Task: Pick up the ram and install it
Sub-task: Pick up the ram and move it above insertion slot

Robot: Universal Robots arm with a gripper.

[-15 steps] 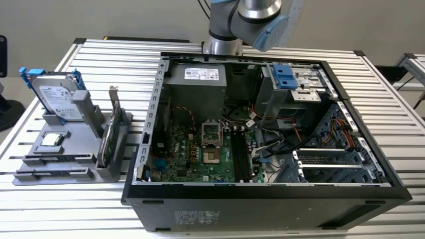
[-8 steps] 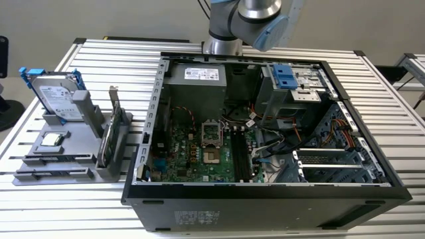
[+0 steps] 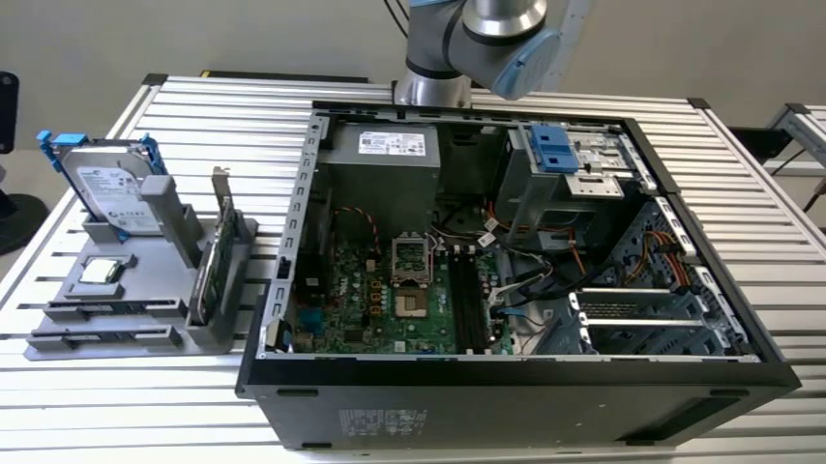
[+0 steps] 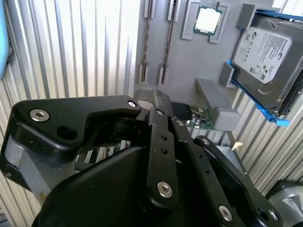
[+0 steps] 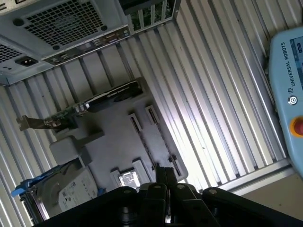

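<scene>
I am looking past the black gripper [image 4: 158,101] onto a flat grey plastic parts holder [image 4: 189,71] that sits on a ribbed metal table [image 3: 722,155]. The claw is together. It hangs above the holder, close to one end of two narrow parallel slots.

The ram [image 4: 166,42], a thin, dark, narrow stick, stands on its edge in the slot nearer a square silver processor chip [image 4: 207,20]. In the exterior view, holder and ram lie to the left of the open black computer case [image 3: 516,372].

The ram's long axis runs across the exterior view, left to right. The long black motherboard slots [image 3: 467,304] run front to back, so the two are roughly crosswise.

My worries:
- A grip away from the stick's middle could tip it or jam it in its slot.
- A stick not squared to the motherboard slot would not seat.
- The loose cables [image 3: 516,290] just beside those slots could snag it.
</scene>
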